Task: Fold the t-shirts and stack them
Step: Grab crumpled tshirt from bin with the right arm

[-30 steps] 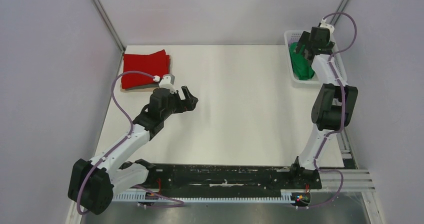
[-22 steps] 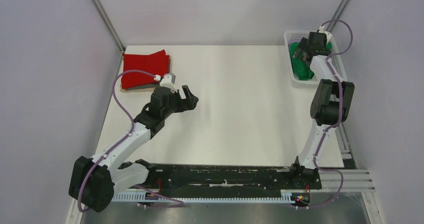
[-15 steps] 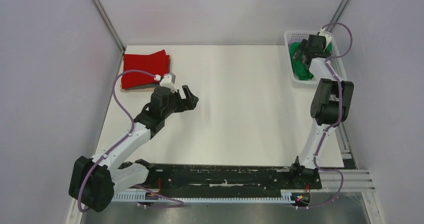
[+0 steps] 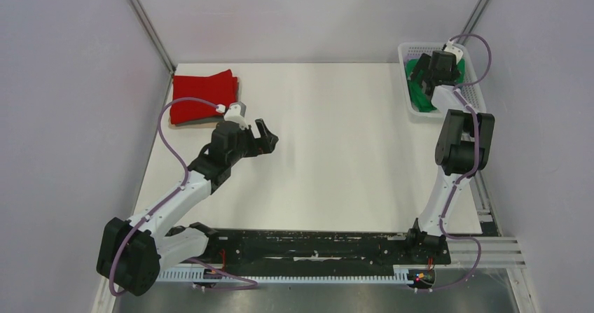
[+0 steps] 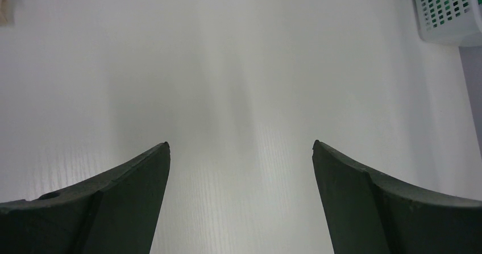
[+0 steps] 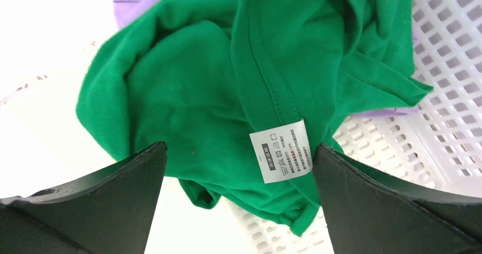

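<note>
A red t-shirt (image 4: 203,97) lies folded at the table's far left corner. A bright green t-shirt (image 6: 227,89) sits crumpled in the white lattice basket (image 4: 413,110), its white care label (image 6: 281,150) showing; a pale lilac t-shirt (image 6: 139,1) peeks out beneath it. My right gripper (image 6: 239,152) hangs open just above the green t-shirt (image 4: 424,96), its fingers either side of the label, nothing held. My left gripper (image 4: 265,139) is open over bare table right of the red t-shirt; the left wrist view shows only white table between its fingers (image 5: 131,191).
The basket (image 5: 449,12) stands at the table's far right corner, close to the right wall. Grey walls enclose the table on three sides. The arms' black base rail (image 4: 315,246) runs along the near edge.
The right gripper has moved down over the basket, settling above the green t-shirt. The left arm has stayed still.
</note>
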Controlling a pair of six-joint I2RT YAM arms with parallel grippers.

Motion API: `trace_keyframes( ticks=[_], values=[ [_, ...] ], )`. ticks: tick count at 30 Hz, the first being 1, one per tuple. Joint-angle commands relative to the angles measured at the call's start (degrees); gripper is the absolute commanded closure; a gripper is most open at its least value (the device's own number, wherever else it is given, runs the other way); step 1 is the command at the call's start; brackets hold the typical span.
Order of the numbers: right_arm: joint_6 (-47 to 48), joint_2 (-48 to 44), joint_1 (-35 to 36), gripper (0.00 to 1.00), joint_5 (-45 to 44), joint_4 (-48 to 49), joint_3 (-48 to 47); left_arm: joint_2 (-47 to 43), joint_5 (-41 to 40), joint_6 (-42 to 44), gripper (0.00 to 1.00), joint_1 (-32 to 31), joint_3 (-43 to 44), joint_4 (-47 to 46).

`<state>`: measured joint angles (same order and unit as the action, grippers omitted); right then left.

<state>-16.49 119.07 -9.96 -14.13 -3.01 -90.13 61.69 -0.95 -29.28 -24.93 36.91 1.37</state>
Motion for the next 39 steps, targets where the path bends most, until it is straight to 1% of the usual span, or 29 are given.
trace_keyframes(
  ticks=[1,6,7,11,14,20,22,26,33,35,38,39],
  values=[
    [1.72,0.47,0.78,0.04,2.77,5.61,-1.07,-0.25,-0.5,0.7,0.0,-0.06,1.81,-1.64],
    [1.55,2.03,0.83,0.14,0.61,6.17,-2.09,-0.31,-1.57,0.79,0.0,-0.08,1.95,-1.63],
    [1.56,2.41,0.82,0.17,0.12,5.97,-2.37,-0.29,-1.68,0.8,0.0,-0.03,1.93,-0.17],
    [0.76,3.25,0.99,0.24,-0.79,4.26,-4.04,-0.32,-2.3,0.9,0.0,-0.03,2.13,0.81],
    [0.25,3.18,1.02,0.42,-1.07,4.02,-4.02,-0.68,-2.69,1.03,0.0,-0.03,2.22,1.44],
    [-0.28,2.44,1.01,0.89,-1.42,3.38,-3.4,-1.84,-3.79,1.5,0.0,-0.03,1.81,1.62],
    [-0.84,1.52,1.0,1.0,-1.79,3.5,-2.7,-1.84,-3.97,1.47,0.0,-0.03,1.92,1.9],
    [0.34,-2.3,1.01,1.0,0.28,6.28,-0.47,-1.95,-3.93,1.49,0.0,-0.03,2.04,2.14],
    [3.53,-15.32,1.06,1.0,3.39,15.68,6.63,-3.71,-3.0,0.81,0.0,-0.06,1.53,2.15],
    [4.78,-18.33,0.99,1.0,5.82,16.89,7.06,-4.54,-2.83,0.63,0.0,-0.03,1.13,2.04],
    [6.54,-22.92,1.31,1.0,12.01,17.91,7.49,-5.76,-2.71,0.2,0.0,-0.03,0.72,2.21],
    [7.18,-24.82,1.83,1.0,12.67,17.53,7.67,-6.19,-2.61,-0.09,0.0,-0.03,0.76,2.56]
  ],
)
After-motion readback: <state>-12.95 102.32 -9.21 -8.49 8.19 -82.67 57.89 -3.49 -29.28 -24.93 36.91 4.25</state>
